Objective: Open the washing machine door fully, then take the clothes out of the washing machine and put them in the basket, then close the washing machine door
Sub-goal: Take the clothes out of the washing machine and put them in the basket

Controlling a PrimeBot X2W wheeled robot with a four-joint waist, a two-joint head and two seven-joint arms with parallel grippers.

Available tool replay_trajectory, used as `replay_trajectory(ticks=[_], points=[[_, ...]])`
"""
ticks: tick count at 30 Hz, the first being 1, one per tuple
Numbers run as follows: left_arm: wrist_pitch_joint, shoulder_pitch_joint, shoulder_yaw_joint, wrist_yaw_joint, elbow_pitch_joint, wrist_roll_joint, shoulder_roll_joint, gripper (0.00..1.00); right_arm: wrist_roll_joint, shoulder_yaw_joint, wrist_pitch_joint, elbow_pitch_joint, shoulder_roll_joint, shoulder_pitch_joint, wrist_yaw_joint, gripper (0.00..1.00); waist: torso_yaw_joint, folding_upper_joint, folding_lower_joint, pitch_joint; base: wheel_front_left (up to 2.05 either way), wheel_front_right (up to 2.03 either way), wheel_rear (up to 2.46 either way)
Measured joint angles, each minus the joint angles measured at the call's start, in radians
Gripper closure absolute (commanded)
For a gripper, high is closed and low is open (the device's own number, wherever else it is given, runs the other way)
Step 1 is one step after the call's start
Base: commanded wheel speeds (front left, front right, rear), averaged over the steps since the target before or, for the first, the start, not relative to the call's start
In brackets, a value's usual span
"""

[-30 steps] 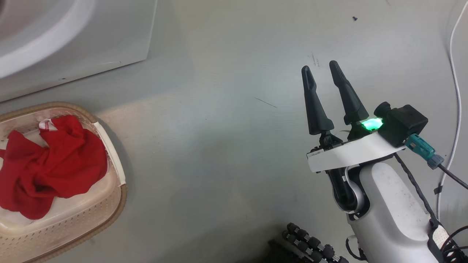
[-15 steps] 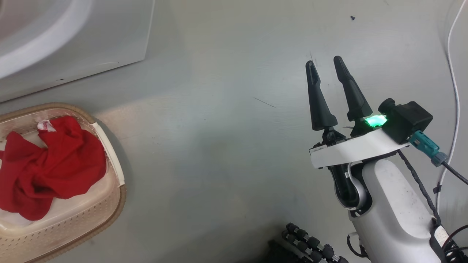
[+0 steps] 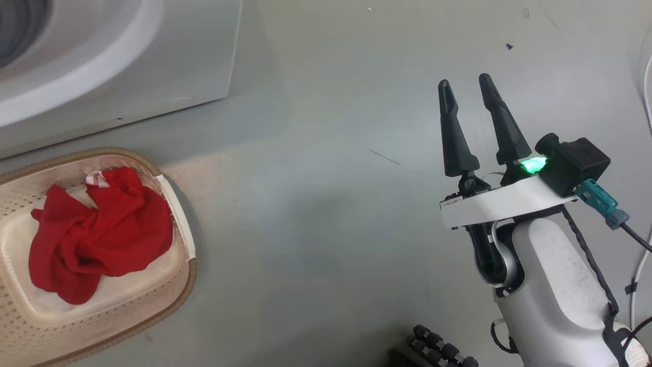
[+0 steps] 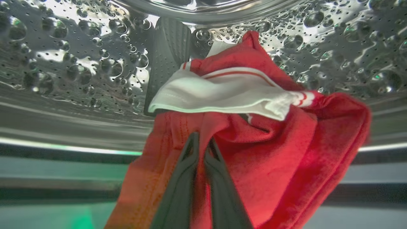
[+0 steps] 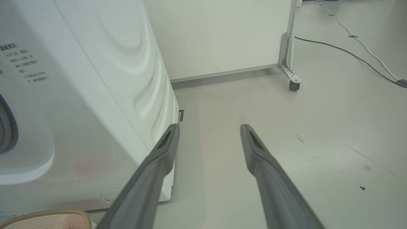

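Inside the washing machine's shiny drum (image 4: 79,63), my left gripper (image 4: 203,141) is shut on a red garment with white panels (image 4: 286,152), pinching a fold of the red cloth. More red clothes (image 3: 102,239) lie in the cream basket (image 3: 173,300) on the floor at the left, just in front of the white washing machine (image 3: 153,66). My right gripper (image 3: 466,84) hangs open over bare floor to the right, holding nothing. The right wrist view has that gripper (image 5: 210,127) beside the washing machine's corner (image 5: 95,95). The washing machine door is out of view.
A white partition on a caster (image 5: 294,83) stands behind the machine. Cables (image 5: 365,51) run across the floor at the far right, and a white cable (image 3: 647,81) lies along the right edge. A black ribbed part (image 3: 438,351) sits at the bottom.
The head camera has moved, shifting the whole picture to the right. My left gripper has gone from open to shut. The right gripper stays open.
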Motion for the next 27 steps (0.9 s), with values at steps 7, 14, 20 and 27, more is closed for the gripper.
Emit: replay_trajectory(ticks=[7, 14, 20, 27], points=[[-0.107, 0.106, -0.029, -0.007, 0.009, -0.003, -0.033, 1.00, -0.041, -0.029, 0.000, 0.022, 0.000, -0.008, 0.000, 0.00, 0.038, 0.0000, 0.0000, -0.048, 0.00, 0.00, 0.00], [-0.212, 0.207, -0.105, -0.007, -0.011, -0.006, -0.078, 1.00, -0.069, -0.052, 0.000, 0.049, -0.010, 0.001, 0.001, 0.00, 0.089, 0.0000, 0.0000, -0.107, 0.00, 0.00, 0.00], [-0.295, 0.291, -0.208, -0.007, -0.070, -0.021, -0.116, 1.00, -0.077, -0.068, 0.000, 0.070, -0.024, 0.031, 0.003, 0.00, 0.136, 0.0000, -0.0001, -0.167, 0.00, 0.00, 0.00], [-0.385, 0.409, -0.285, -0.007, -0.101, -0.034, -0.129, 1.00, -0.087, -0.068, 0.000, 0.095, -0.032, 0.071, 0.007, 0.00, 0.190, 0.0000, 0.0000, -0.243, 0.00, 0.00, 0.00]])
